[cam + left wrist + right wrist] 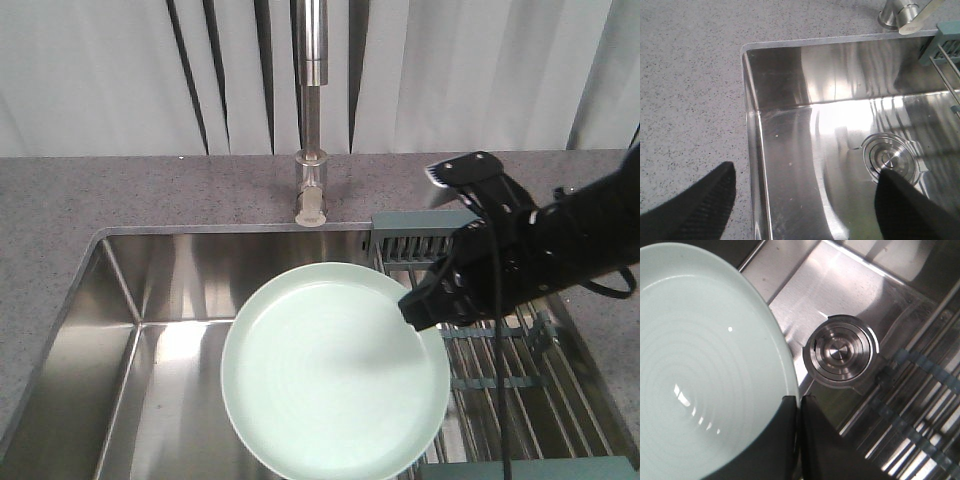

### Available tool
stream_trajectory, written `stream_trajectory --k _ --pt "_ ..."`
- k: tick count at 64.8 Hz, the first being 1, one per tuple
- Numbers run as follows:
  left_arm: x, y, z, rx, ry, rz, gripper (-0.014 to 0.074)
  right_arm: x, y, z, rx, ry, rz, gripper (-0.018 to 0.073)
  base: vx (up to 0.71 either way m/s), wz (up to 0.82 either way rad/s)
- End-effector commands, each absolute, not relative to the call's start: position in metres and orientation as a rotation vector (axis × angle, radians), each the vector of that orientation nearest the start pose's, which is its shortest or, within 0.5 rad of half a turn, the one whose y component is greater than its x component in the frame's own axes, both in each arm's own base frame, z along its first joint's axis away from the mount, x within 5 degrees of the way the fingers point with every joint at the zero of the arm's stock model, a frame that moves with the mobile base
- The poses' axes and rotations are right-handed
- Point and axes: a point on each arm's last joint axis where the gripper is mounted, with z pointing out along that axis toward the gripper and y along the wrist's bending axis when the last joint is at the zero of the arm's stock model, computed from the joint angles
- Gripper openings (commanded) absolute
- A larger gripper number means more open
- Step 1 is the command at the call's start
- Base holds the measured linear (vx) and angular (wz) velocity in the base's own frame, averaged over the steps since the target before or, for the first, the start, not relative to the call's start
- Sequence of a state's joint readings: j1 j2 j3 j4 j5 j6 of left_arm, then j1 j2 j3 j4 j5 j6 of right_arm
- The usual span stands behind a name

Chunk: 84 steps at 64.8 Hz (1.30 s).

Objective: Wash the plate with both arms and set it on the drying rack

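Steel sink [150, 300] below; right gripper [800, 410] pinches plate [330, 370] rim; left gripper [806, 172] spread (its wrist view only).

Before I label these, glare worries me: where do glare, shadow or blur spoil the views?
Front view: the right gripper throws a soft shadow across the plate. Left wrist view: bright glare washes the sink floor; the left gripper looks dark and blurred. Right wrist view: only small highlights on the plate.
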<state>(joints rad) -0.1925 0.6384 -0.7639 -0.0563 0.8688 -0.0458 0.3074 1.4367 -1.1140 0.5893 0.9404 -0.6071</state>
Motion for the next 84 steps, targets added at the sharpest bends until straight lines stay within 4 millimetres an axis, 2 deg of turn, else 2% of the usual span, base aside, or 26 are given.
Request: stream_trajectory --k 1,18,26,34,44,50,64,84 --pt "0.108 -0.025 0.352 0.128 2.150 -0.219 0.0533 0.276 0.142 0.321 -0.831 2.376 0.655 -0.0004 0.00 0.00" --pt "0.108 -0.025 0.352 0.128 2.150 -0.219 0.0533 0.321 0.158 0.324 -0.839 2.369 0.643 -0.0004 0.00 0.00" --pt "0.108 -0.025 0.352 0.128 2.150 -0.219 0.0533 0.340 0.155 0.330 -0.801 2.359 0.645 -0.0003 0.00 0.00" --pt "0.108 -0.025 0.352 0.128 2.150 -0.219 0.0533 0.353 0.140 0.336 -0.744 2.365 0.636 -0.0001 0.00 0.00" --pt "0.108 -0.025 0.352 0.128 2.150 -0.219 0.0533 0.357 0.113 0.336 -0.686 2.412 0.619 -0.0001 0.00 0.00" --pt "0.108 -0.025 0.352 0.128 2.151 -0.219 0.0533 0.354 0.102 0.337 -0.656 2.416 0.587 -0.0001 0.00 0.00" --pt "0.108 -0.025 0.352 0.128 2.151 -0.219 0.0533 0.327 0.077 0.323 -0.551 2.448 0.551 -0.0001 0.00 0.00" --pt "0.108 -0.025 0.352 0.129 2.152 -0.219 0.0533 0.280 0.072 0.315 -0.542 2.465 0.533 -0.0001 0.00 0.00"
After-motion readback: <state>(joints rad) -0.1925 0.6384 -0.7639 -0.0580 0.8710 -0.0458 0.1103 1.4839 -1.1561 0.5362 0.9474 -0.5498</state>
